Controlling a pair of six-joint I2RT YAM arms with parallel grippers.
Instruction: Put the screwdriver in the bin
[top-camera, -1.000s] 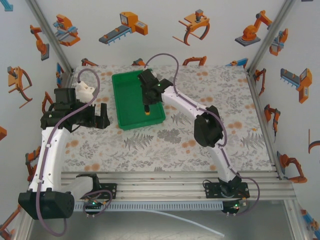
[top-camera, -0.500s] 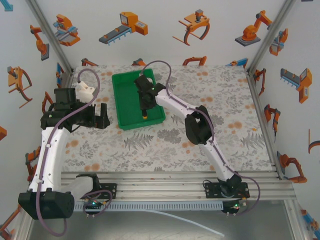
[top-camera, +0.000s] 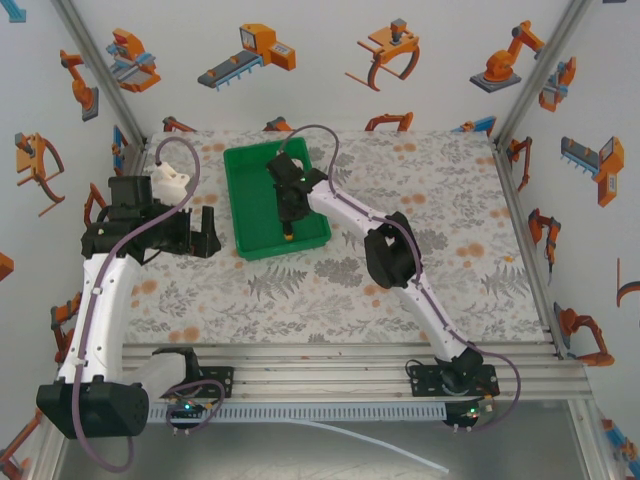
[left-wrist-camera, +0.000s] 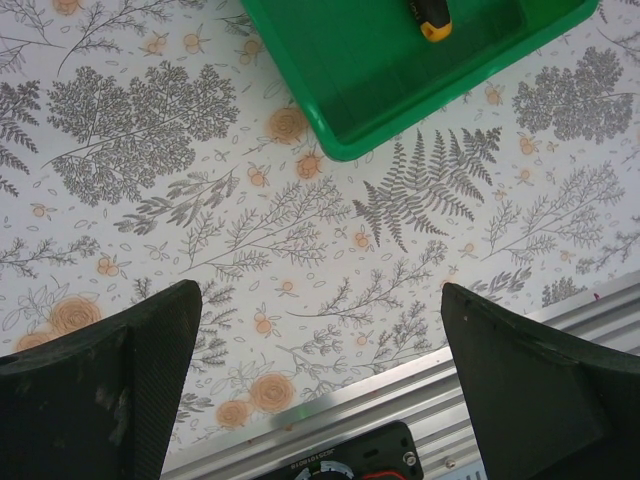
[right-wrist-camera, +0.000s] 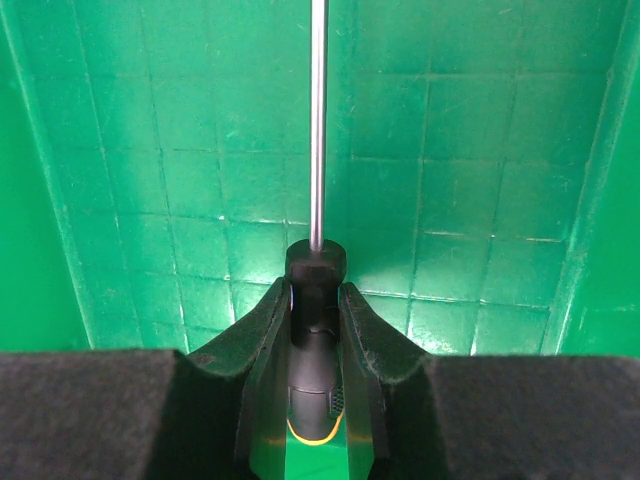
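Observation:
The bright green bin lies at the back left of the table, its near corner at the top of the left wrist view. My right gripper hangs over the bin's inside and is shut on the screwdriver: both fingers press its black handle, and the thin metal shaft points away over the green floor. The orange end pokes out toward the bin's near rim, seen too as the orange end. My left gripper stands open left of the bin, nothing between its fingers.
A white plastic piece sits on the left arm's wrist. The aluminium rail at the table's near edge runs under the left gripper. The floral tabletop stretches free to the right of the bin.
My right gripper has slid slightly left and toward the table's near edge over the bin with the screwdriver in it, and its elbow has followed. The left arm has not moved.

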